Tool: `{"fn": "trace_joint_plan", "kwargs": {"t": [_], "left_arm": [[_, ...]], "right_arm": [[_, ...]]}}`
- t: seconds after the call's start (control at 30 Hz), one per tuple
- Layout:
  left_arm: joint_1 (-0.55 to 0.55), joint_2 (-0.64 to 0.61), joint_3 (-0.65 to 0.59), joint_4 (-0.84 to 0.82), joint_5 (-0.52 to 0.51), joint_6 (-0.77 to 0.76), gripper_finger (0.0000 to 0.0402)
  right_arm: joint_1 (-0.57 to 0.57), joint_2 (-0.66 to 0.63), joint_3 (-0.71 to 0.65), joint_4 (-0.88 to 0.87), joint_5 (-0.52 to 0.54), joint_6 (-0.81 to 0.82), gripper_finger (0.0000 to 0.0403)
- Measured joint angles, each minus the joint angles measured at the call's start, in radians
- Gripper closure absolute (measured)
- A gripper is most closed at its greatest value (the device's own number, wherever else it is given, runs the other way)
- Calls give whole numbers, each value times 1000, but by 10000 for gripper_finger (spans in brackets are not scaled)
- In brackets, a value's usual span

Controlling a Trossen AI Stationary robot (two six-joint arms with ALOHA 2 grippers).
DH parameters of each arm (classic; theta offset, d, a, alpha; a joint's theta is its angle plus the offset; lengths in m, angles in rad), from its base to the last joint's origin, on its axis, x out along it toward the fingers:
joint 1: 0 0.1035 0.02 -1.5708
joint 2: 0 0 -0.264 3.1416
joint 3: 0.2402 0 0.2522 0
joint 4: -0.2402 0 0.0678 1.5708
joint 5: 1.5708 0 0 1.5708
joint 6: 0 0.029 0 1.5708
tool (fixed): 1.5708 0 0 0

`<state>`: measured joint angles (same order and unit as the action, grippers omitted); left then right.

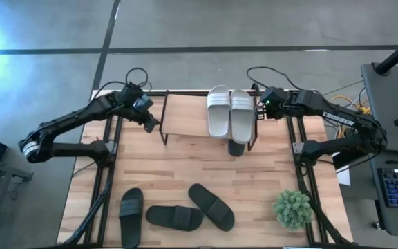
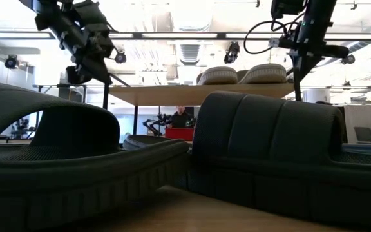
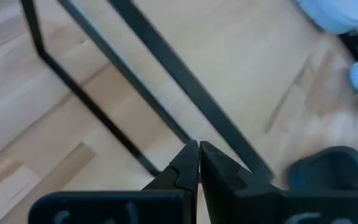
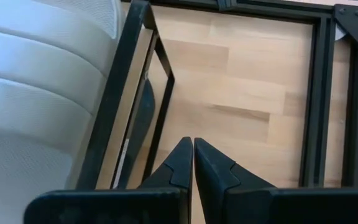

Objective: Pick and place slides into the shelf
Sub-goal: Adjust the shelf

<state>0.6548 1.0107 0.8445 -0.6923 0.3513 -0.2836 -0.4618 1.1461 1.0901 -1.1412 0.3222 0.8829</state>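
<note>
Two pale slides (image 1: 230,112) sit side by side on the shelf (image 1: 185,114), a dark one (image 1: 235,147) tucked beneath; three dark slides (image 1: 175,216) wait on the counter (image 1: 185,173) near its front edge. The left tool (image 1: 150,122) hovers at the shelf's left end, the right tool (image 1: 261,111) at its right end, both pinched together and empty. The slides look light, springy and grippy, best taken by the broad strap. Only the low view shows the strap's ribbed arch; only the high view shows the count.
</note>
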Motion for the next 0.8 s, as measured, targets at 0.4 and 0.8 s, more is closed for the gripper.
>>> {"fn": "trace_joint_plan", "kwargs": {"t": [0.4, 0.8], "left_arm": [[-86, -43, -44, 3, 125, -65, 402], [-154, -168, -60, -37, 120, -127, 402]], "right_arm": [[0, 1, 0, -9, 0, -11, 394], [0, 1, 0, -14, 2, -19, 394]]}}
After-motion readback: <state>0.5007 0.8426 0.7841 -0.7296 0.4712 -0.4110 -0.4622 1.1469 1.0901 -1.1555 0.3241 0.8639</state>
